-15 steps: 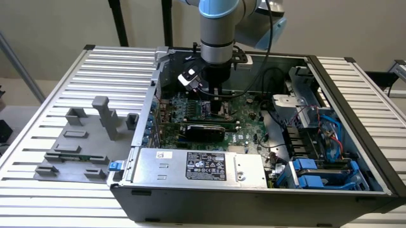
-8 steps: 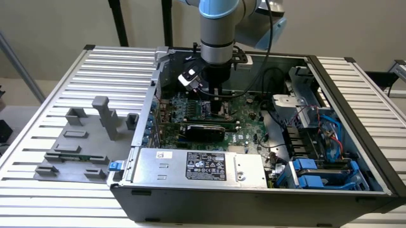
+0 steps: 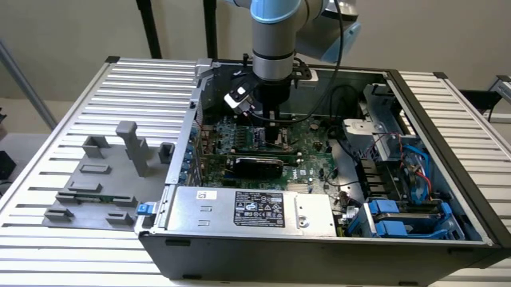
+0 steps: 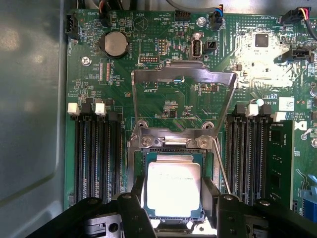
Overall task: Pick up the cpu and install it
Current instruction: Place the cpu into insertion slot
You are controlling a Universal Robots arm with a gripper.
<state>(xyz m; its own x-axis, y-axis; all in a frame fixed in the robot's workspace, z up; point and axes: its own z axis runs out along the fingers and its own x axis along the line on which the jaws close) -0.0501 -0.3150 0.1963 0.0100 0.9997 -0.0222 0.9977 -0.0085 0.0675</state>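
1. The gripper (image 4: 174, 194) stands low over the green motherboard (image 4: 168, 104) inside the open computer case (image 3: 447, 113).
2. Its jaws pinch the cpu (image 4: 174, 181) by two opposite edges.
3. The cpu lies flat in the socket (image 4: 173, 154), with one jaw on either side.

Upright arm (image 3: 276, 36), wrist pointing down; gripper (image 4: 173, 191) low, fingers (image 4: 137, 194) seemingly clamped against cpu (image 4: 174, 183) sides.

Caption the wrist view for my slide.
Gripper at the cpu, over the open socket on the green board.
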